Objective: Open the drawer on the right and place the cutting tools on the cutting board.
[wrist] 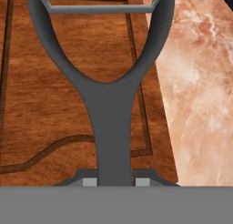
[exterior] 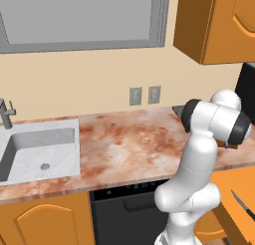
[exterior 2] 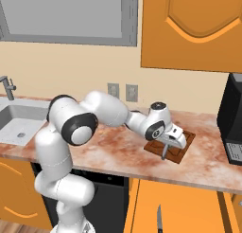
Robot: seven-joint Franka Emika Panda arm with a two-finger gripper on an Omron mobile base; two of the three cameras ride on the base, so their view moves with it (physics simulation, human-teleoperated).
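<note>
My gripper (exterior 2: 166,144) hangs just above the dark reddish-brown cutting board (exterior 2: 183,150) and is shut on a grey peeler (exterior 2: 164,154), one of the cutting tools, whose head points toward the back over the board. In the hand view the peeler (wrist: 111,114) lies between the fingertips (wrist: 89,182), with the grooved cutting board (wrist: 41,104) close behind it. The orange-brown drawer (exterior 2: 189,206) is pulled open below the counter. A thin knife (exterior 2: 159,219) lies inside it. From the left side, the knife (exterior: 243,205) shows in the open drawer (exterior: 236,184).
A black appliance (exterior 2: 232,118) stands on the counter right of the board. The sink (exterior: 40,152) with its faucet (exterior: 6,113) is at the left. A black dishwasher front (exterior: 127,209) sits under the counter. Orange wall cabinets (exterior 2: 194,28) hang overhead.
</note>
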